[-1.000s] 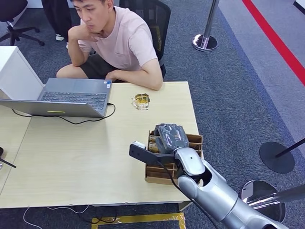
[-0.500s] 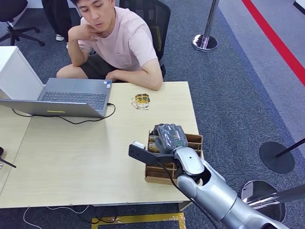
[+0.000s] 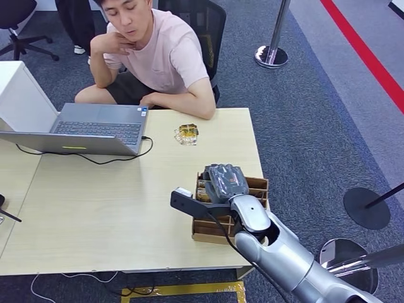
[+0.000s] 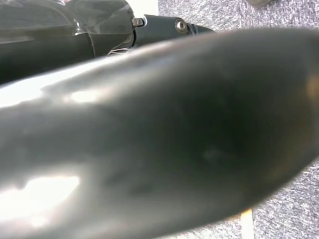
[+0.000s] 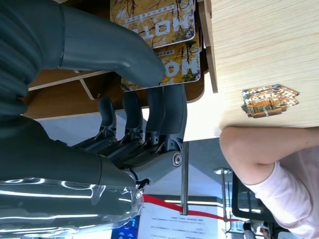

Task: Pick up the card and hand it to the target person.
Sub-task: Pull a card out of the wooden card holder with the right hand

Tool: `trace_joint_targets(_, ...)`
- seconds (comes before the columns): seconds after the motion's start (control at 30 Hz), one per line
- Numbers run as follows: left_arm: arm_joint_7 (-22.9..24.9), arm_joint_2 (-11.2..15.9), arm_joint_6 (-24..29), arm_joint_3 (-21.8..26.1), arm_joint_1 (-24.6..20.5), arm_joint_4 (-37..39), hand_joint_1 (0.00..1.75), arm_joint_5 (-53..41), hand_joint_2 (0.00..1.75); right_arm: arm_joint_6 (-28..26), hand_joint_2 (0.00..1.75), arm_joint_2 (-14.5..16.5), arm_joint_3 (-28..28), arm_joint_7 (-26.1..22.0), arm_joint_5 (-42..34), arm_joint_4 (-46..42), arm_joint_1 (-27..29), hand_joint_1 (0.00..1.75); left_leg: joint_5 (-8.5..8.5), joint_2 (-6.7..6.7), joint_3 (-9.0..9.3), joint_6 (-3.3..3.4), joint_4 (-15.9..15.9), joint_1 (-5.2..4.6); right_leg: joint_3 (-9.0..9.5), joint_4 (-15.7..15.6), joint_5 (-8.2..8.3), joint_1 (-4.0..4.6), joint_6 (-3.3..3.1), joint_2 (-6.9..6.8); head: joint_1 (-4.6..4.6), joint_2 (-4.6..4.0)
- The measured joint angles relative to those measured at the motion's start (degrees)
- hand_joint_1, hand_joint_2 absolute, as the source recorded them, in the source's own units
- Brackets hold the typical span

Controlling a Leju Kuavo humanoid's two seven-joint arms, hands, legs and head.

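An open grey laptop (image 3: pixel 90 129) is seen on the pale wooden counter (image 3: pixel 114 202), with a black cable (image 3: pixel 102 159) trailing from its side. A black office chair (image 3: pixel 204 28) and chrome stanchion bases (image 3: pixel 271 55) are set on grey carpet (image 3: pixel 305 126) crossed by a red stripe (image 3: pixel 367 57).

Barely any change across the second. Right hand (image 3: pixel 226 182) sits in almost the same place over the cardboard box (image 3: pixel 257 187) as a second ago, fingers (image 5: pixel 156 107) reaching toward the cards (image 5: pixel 156 20) inside. Seated person's (image 3: pixel 157 53) head leans slightly toward the laptop (image 3: pixel 95 129).
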Motion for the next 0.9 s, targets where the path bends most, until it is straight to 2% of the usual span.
trace_joint_targets(0.17,-0.8,0.0,-0.6,0.0,0.0,0.0,0.0,0.0,0.0,0.0,1.75,0.0,0.0,0.0,0.0,0.0,0.0,1.07,0.0,0.0,0.0,0.0,0.0,0.0,0.0,0.0,0.0,0.0,0.0,0.0,0.0,-0.01)
trace_joint_targets(0.3,-1.7,0.0,-0.9,0.0,0.0,0.0,0.0,0.2,1.75,0.1,1.75,0.0,0.0,0.0,0.0,0.0,0.0,1.16,0.0,0.0,0.01,0.0,0.0,0.0,0.0,0.0,0.0,0.0,0.0,0.0,0.0,0.0)
trace_joint_targets(0.67,-3.9,0.1,-1.2,0.9,0.0,0.0,0.0,0.5,1.75,0.2,1.75,0.0,0.0,0.0,0.2,0.0,0.3,1.4,0.0,0.0,0.01,0.0,0.0,0.0,0.01,0.0,0.0,0.0,0.0,0.0,0.0,0.0)
trace_joint_targets(0.9,-4.6,0.1,-0.8,0.9,0.0,0.0,0.0,1.2,1.75,0.6,1.75,0.1,0.0,0.1,0.5,0.0,0.3,1.4,0.0,0.0,0.01,0.0,0.0,0.0,0.02,0.0,0.0,0.0,0.0,0.0,0.0,0.0)
